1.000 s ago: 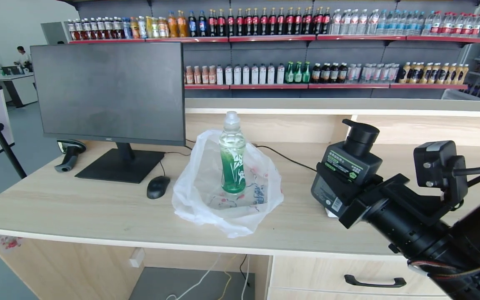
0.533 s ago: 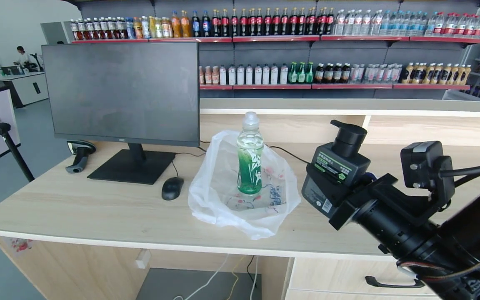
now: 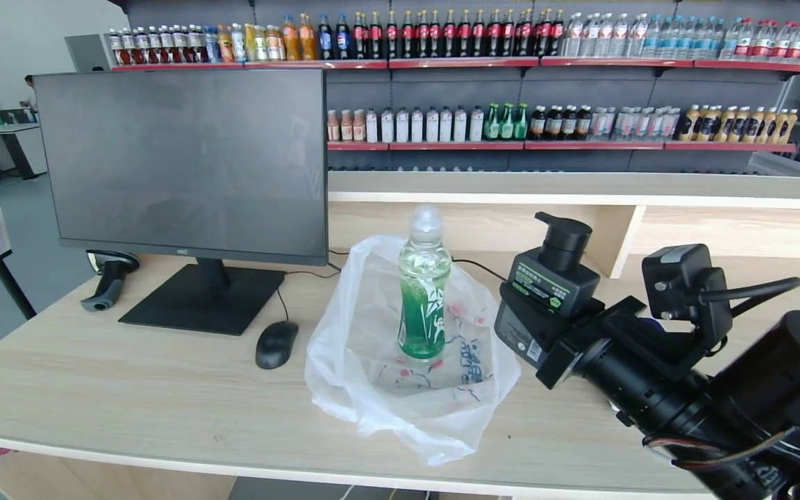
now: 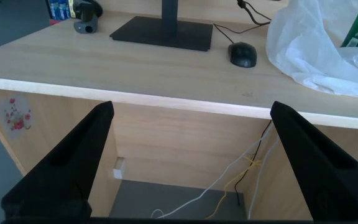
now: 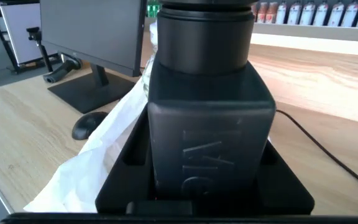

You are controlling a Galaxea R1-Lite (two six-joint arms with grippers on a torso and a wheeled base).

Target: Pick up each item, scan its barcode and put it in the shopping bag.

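Checkout counter (image 3: pixel 129 396): pump bottle (image 3: pixel 549 285) aloft beside the shopping bag (image 3: pixel 344 347).
Right gripper (image 3: pixel 570 333) clamps the pump bottle; left gripper (image 4: pixel 191 112) is held spread open in front of the counter edge. Swinging in carelessly could topple the upright green bottle (image 3: pixel 424 305) (already bagged) or snag the flimsy plastic.

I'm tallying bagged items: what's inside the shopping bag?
One green drink bottle stands upright inside the shopping bag. Its crumpled front folds could hide something small.
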